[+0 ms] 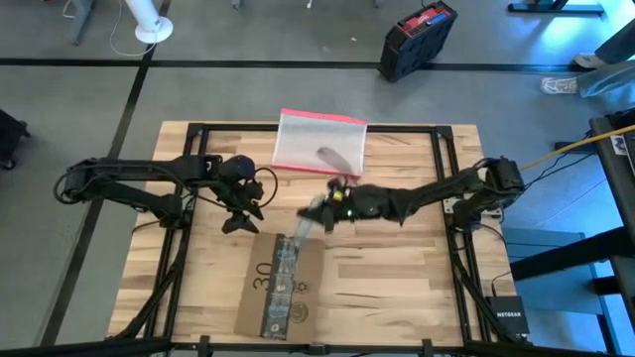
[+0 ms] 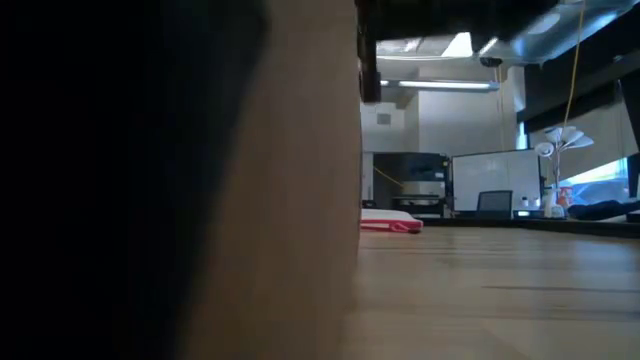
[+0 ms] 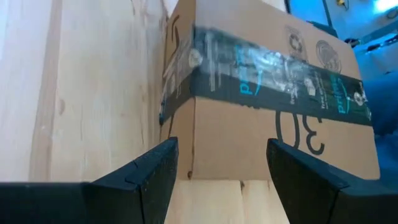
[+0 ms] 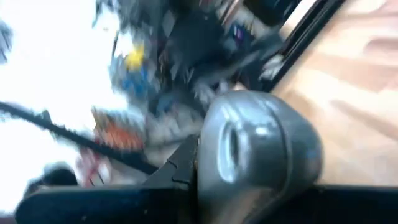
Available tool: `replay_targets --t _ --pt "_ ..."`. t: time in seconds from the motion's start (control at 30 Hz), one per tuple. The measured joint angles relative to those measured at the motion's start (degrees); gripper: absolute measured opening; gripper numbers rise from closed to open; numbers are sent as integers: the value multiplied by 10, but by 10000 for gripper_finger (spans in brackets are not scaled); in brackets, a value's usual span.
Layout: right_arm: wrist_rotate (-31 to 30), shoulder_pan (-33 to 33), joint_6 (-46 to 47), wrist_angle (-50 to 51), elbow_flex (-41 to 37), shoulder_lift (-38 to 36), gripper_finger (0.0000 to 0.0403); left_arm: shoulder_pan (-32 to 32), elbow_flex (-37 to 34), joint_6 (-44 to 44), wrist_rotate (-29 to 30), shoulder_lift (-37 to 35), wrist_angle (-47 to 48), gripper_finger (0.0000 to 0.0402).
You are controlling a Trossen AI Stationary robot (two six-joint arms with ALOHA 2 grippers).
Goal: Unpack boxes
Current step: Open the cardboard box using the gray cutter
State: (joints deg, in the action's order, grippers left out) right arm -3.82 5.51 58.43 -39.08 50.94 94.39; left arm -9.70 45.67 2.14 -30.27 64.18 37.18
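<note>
The high view looks straight down on the whole table (image 1: 397,268), the low view looks level across it with something close blocking its left half, and the left wrist camera, facing past its fingers (image 3: 155,171), closely shares the cardboard box (image 3: 261,93) with the overhead.

Two dark jointed arms, black cables along links; right arm (image 1: 427,193) shows small green light.
</note>
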Motion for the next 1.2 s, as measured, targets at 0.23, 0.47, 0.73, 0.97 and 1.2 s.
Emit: replay_targets --t 0.23,0.47,0.73,0.97,1.2 --pt "49 -72 106 -80 -57 8 65 34 0 7 22 0 -6 235" --pt "132 -106 162 -83 -7 92 65 65 0 29 87 6 -24 235" --pt "180 -129 193 -138 55 192 65 93 0 47 113 38 -44 235" --pt "199 -126 207 -148 99 252 65 107 0 49 99 75 -52 235" --pt "180 -127 209 -145 109 276 65 110 0 49 86 75 -54 235"
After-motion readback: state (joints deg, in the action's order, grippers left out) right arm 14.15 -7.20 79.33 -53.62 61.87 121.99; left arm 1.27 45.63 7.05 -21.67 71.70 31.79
